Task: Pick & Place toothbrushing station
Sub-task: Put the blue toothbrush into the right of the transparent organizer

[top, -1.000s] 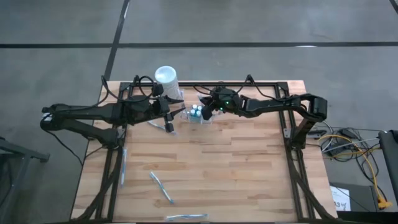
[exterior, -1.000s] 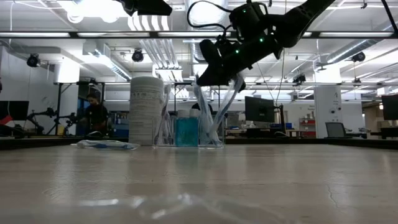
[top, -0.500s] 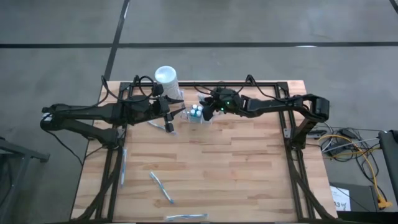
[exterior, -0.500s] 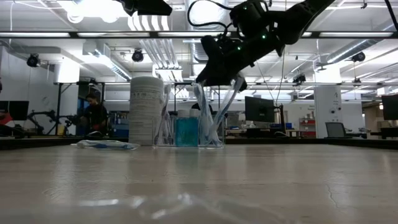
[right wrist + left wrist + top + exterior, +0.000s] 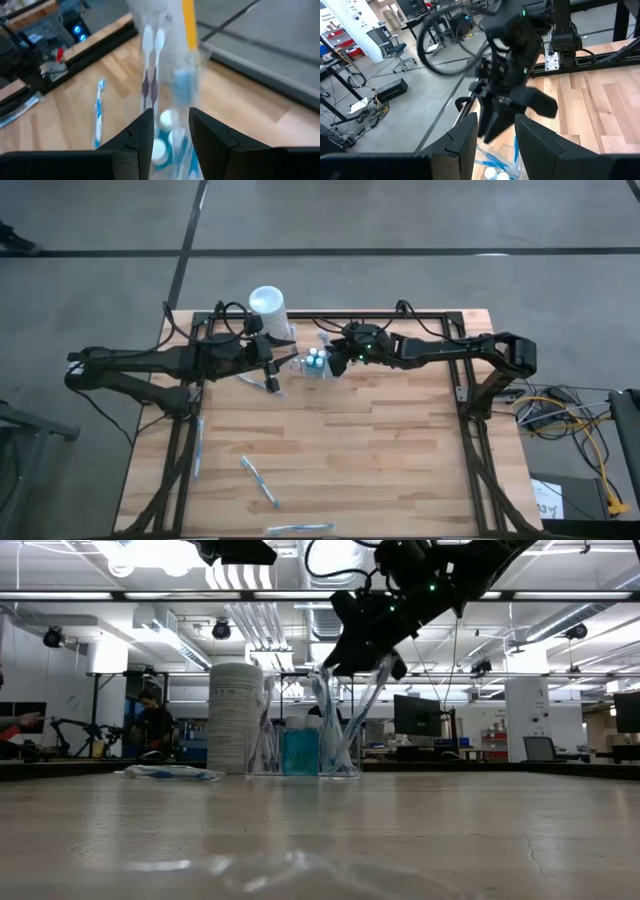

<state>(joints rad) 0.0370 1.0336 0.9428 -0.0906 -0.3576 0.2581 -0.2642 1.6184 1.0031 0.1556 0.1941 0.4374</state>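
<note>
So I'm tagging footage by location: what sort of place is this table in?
Most likely a robotics lab or open workshop. The low view shows long ceiling light strips, desks with monitors and a person at another bench; the high view shows the wooden table on bare grey concrete floor.

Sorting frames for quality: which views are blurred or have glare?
Right wrist view: the holder and its toothbrushes are smeared. Low view: ceiling lights blow out, and the table in front is soft, with glare. High view: even light.
</note>
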